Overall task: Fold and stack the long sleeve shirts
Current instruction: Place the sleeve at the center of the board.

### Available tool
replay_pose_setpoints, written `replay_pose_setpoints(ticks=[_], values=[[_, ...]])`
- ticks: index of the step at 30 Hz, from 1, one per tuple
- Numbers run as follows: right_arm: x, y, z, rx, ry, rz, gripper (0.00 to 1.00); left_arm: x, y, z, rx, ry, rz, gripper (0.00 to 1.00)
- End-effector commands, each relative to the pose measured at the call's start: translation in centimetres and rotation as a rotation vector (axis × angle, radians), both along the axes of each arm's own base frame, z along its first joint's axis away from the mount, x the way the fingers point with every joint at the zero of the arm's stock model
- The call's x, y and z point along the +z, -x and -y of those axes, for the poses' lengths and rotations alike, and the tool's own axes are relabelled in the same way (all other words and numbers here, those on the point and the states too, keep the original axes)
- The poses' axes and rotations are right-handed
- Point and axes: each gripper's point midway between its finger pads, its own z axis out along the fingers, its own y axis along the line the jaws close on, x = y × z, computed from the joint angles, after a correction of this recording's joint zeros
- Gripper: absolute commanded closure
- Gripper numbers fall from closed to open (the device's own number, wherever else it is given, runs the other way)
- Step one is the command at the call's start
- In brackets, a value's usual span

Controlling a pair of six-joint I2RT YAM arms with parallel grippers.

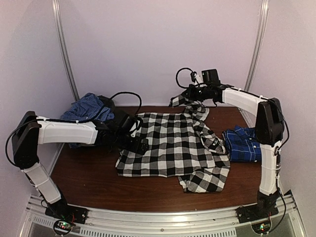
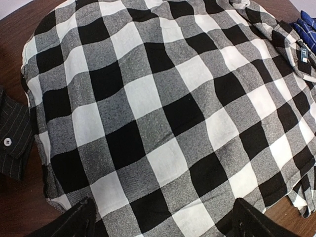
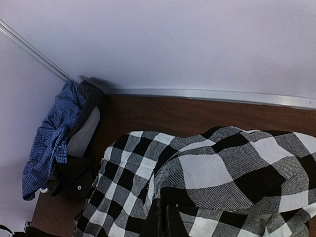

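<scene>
At the middle of the surface [image 1: 89, 182] the black-and-white check shirt [image 1: 173, 143] lies flat, its far-right part, probably a sleeve, pinched by the right hand [image 1: 187, 98]; the spread left hand [image 1: 139, 141] hovers at its left edge.

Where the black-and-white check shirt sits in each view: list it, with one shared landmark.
Top external: check shirt spread mid-table.
Left wrist: the shirt fills nearly the frame.
Right wrist: the shirt lower right, a fold pinched in the right pincer.
Shared landmark: brown table around it.
</scene>
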Motion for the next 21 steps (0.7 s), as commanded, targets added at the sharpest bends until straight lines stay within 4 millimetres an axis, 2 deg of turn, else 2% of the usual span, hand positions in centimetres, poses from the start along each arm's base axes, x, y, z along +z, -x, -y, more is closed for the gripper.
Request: replay_pose_setpoints(ticks=[1,4,6,8,10,14,17,21], values=[[-1.5,1.3,-1.1,-0.012,-0.017,0.01,1.0,0.9,-0.2,0.9,-0.014,0.038,0.021,0.02],[-5.5,2.5,-2.0,0.01,0.007,-0.058,0.99,1.0,-0.1,0.8,-0.012,0.044,0.023,0.02],[-7.8,3.5,-2.8,0.044,0.041,-0.108,0.91,1.0,-0.1,0.7,-0.012,0.044,0.021,0.02],[-9.6,4.3,-3.1,0.067,0.068,-0.15,0.73,1.1,0.0,0.7,-0.013,0.046,0.022,0.02],[-10.1,5.0,-2.7,0.075,0.092,-0.175,0.52,1.1,0.0,0.7,-0.012,0.048,0.021,0.02],[-9.0,6.6,0.1,0.018,0.18,-0.16,0.23,0.8,0.2,0.6,-0.012,0.05,0.016,0.02],[-9.0,8.3,3.4,-0.058,0.276,-0.17,0.18,0.4,0.3,0.4,-0.013,0.042,0.014,0.02],[-11.0,11.5,7.7,-0.139,0.422,-0.217,0.23,0.1,0.4,0.4,-0.018,0.038,0.008,0.02]])
